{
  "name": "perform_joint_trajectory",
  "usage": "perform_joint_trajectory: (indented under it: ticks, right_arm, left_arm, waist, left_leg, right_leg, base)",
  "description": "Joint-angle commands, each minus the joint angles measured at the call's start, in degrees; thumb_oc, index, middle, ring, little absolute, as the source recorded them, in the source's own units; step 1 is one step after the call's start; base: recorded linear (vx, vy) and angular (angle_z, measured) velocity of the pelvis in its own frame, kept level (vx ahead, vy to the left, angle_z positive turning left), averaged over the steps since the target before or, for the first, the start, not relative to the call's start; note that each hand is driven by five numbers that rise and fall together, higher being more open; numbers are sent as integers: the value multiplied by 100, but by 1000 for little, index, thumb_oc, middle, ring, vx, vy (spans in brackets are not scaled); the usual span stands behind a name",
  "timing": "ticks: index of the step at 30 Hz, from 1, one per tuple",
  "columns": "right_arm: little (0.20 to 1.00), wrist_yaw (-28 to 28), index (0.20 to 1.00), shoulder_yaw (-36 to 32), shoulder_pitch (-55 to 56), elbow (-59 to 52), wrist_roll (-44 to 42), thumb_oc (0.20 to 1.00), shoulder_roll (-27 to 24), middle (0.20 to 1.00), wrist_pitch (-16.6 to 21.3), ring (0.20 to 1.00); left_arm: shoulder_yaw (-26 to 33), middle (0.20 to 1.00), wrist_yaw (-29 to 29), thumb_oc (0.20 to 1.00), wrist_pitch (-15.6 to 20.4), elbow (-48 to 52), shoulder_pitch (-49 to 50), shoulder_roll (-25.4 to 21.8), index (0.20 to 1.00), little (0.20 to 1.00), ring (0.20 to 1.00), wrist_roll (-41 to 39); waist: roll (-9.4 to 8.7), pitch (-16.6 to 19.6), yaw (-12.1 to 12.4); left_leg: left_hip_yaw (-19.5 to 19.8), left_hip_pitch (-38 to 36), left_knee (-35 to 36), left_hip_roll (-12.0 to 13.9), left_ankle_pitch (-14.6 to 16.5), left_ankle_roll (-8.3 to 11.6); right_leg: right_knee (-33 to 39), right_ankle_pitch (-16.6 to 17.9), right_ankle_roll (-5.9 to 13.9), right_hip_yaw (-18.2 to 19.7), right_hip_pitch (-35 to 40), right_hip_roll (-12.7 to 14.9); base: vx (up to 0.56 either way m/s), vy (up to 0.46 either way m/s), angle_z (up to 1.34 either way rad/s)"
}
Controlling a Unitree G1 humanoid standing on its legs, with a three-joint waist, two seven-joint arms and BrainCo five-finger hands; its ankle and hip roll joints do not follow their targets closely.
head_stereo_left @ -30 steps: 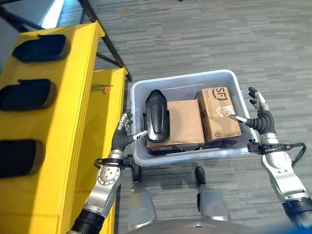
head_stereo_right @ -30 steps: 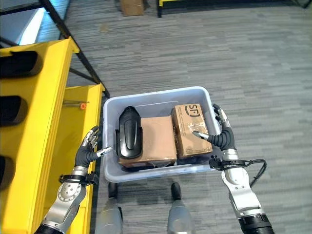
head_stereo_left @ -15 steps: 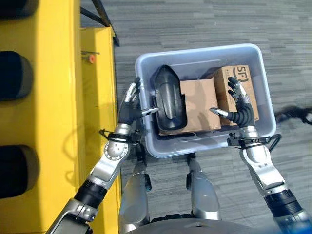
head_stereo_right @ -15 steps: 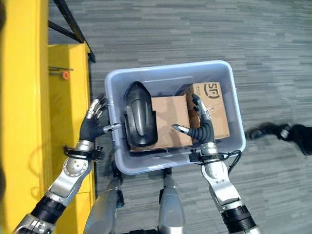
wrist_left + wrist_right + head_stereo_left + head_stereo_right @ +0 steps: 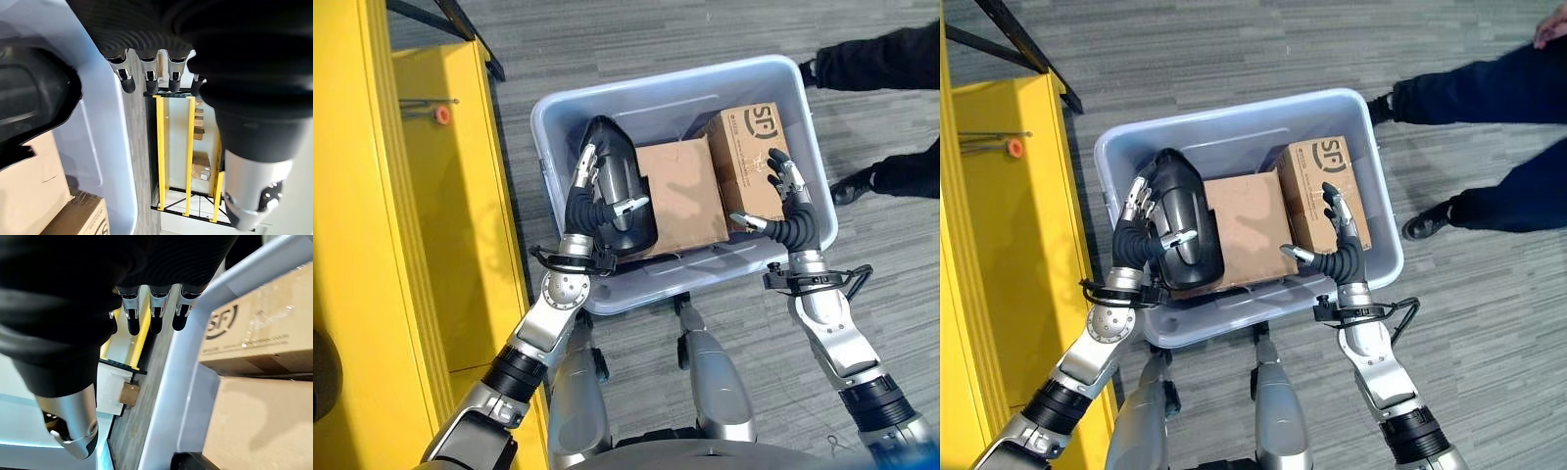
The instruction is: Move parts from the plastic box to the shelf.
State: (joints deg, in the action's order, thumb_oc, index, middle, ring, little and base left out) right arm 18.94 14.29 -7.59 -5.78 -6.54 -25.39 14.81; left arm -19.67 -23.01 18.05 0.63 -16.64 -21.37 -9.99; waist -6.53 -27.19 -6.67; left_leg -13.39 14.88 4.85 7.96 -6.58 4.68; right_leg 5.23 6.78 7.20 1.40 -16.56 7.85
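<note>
While the plastic box [image 5: 558, 147] sits mid-frame on the floor, the black part [image 5: 617, 186] lies in its left end, long axis running up the picture. The left robot hand [image 5: 590, 201] hovers right over it, fingers open and relaxed: clearly the nearer one. The right robot hand [image 5: 783, 211] hangs open over the printed carton [image 5: 754, 157]. The yellow shelf [image 5: 372, 215] fills the left side.
</note>
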Motion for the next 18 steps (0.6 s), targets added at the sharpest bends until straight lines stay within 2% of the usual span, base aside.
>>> perform_joint_trajectory:
  ticks: [1,6,18]
  right_arm:
    - [1000,191,1000,-174,-214,-342,-46,1000,-106,1000,350,1000]
    - [1000,290,1000,-137,-240,-353,-45,1000,-111,1000,371,1000]
    - [1000,407,1000,73,-355,-287,-85,1000,-121,1000,461,1000]
  left_arm:
    - [220,1000,-270,1000,175,-134,-274,61,1000,1000,1000,249]
    - [343,1000,-609,1000,116,-401,-428,134,1000,1000,1000,450]
    - [158,1000,-1017,1000,-92,-1236,-853,244,1000,1000,1000,936]
  waist:
    - [-100,197,79]
    - [-156,118,42]
    - [-290,-1,-43]
  left_leg:
    - [39,-520,-54,492,-207,385]
    - [24,-492,-32,519,-222,407]
    - [-14,-396,5,585,-284,465]
  right_leg:
    - [-206,734,421,344,-241,170]
    - [-226,724,399,355,-301,121]
    - [-278,742,367,357,-428,37]
  base:
    - [0,0,0]
    - [-23,-32,-1]
    - [-34,-34,-5]
